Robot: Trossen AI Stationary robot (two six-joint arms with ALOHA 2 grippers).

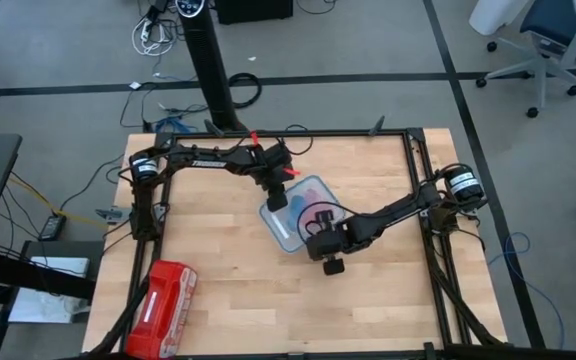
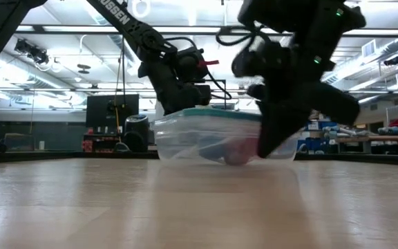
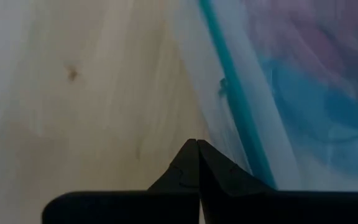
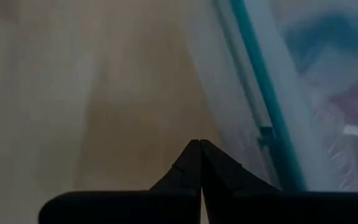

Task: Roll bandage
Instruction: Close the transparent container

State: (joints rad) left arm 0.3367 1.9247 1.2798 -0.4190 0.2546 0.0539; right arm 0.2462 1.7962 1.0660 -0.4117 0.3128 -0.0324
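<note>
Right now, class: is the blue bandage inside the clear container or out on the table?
Inside. In the high view, blue bandage shows within the clear container; the left wrist view shows blue through its wall.

Two slim robot arms, both matte black, built from jointed tubular links with chunky cylindrical motor housings at the base; these housings carry pale round labels. The left arm shows white lettering along one link and small red tabs near its wrist. Thin black cables loop loosely around each wrist. The left pincer [image 3: 197, 163] and right pincer [image 4: 199, 163] each end in two dark, tapering, wedge-shaped fingers that meet at a point
</note>
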